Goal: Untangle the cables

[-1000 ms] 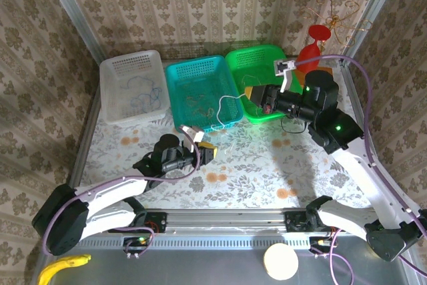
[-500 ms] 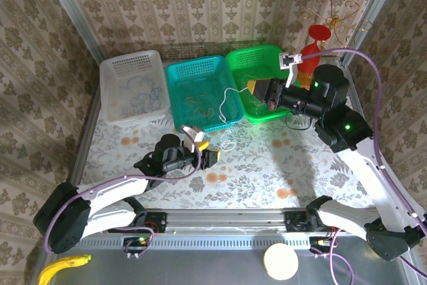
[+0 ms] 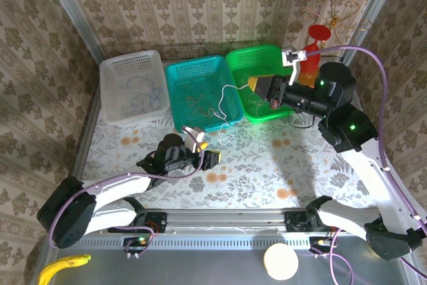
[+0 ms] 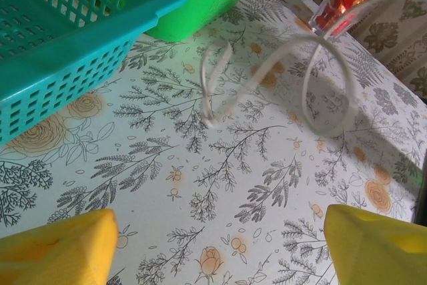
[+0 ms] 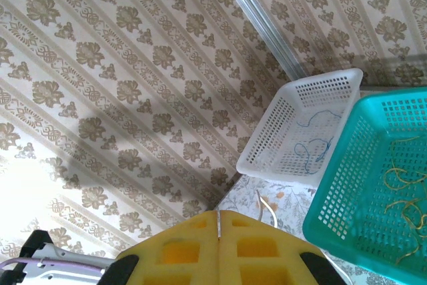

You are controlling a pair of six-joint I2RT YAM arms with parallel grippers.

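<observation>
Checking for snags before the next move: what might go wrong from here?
The cream cable, pinched in the shut right gripper, crosses the rim of the teal basket; pulling could snag it on the mesh or drag the brown-yellow wires inside. Its loose end hangs near the open left gripper and may catch there.

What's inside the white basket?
The white basket holds thread-thin bluish-purple cables lying on its floor, seen from the top and right wrist views. Its near wall covers a strip of floor, so anything there goes unseen.

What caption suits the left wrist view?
Open left claw hovering above the floral table, a pale cream cable looping ahead, teal basket and green basket behind.
</observation>
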